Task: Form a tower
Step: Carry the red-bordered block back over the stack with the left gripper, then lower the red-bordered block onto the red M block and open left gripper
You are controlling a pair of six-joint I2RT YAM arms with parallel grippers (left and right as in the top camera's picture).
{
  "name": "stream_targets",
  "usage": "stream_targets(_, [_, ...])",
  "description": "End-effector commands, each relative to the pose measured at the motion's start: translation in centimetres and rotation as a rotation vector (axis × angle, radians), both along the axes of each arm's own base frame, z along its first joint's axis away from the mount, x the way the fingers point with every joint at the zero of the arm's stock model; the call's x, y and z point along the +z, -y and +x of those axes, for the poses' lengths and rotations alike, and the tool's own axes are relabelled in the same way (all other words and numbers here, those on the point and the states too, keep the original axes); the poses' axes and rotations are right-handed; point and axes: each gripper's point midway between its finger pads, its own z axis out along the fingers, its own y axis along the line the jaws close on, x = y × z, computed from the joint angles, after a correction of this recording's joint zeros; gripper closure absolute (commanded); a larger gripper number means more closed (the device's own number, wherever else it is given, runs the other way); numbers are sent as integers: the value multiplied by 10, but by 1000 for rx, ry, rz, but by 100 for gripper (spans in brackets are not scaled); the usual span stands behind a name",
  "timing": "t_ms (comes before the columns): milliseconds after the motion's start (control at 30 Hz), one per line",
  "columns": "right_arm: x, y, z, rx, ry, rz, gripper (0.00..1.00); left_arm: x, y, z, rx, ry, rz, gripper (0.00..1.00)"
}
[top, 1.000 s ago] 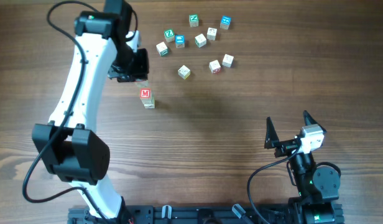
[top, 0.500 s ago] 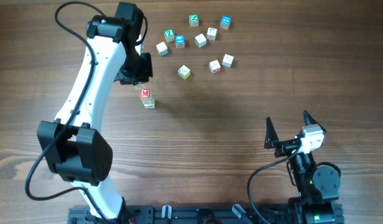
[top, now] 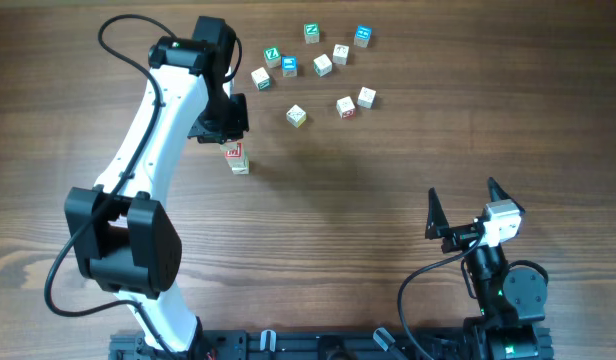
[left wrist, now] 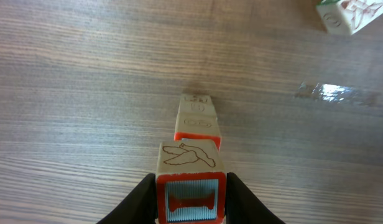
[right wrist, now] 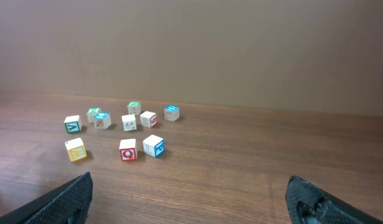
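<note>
Sliding closer since a moment ago, the left gripper [left wrist: 190, 202] is clamping a cube [left wrist: 190, 163] by its flat sides, right over the tower [top: 237, 162] standing on the tabletop [top: 338, 230]. Being light, hard, smooth wood, that column is looking tippy. The right gripper [top: 462, 192] is idling, jaws apart.

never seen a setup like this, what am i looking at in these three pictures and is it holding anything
These are two robot arms at a wooden table, each ending in a two-finger gripper. One picture looks down from above. The other two come from a camera on each wrist. The left gripper is shut on a cube with a bird drawing, over a short tower of cubes. Loose cubes lie scattered further back. The right gripper rests open and empty, off to the side.
</note>
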Motion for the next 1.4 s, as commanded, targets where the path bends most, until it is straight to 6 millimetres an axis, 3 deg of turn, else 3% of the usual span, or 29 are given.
stream_targets(0, [2,-2,-1,12,11,-13,0,-13,3,-9,-35,-44,-9,69])
stream_targets(400, [2,-2,-1,13,11,-13,0,-14,12,-7,-89,-37,-59,69])
stream_targets(1033, [2,-2,-1,13,11,-13,0,-15,11,-9,-88,-43,-49,64])
stream_targets(1300, [2,-2,-1,13,11,-12,0,-15,10,-15,-87,-68,-46,48])
stream_targets(1367, [2,-2,-1,13,11,-13,0,-15,9,-16,-87,-70,-45,48])
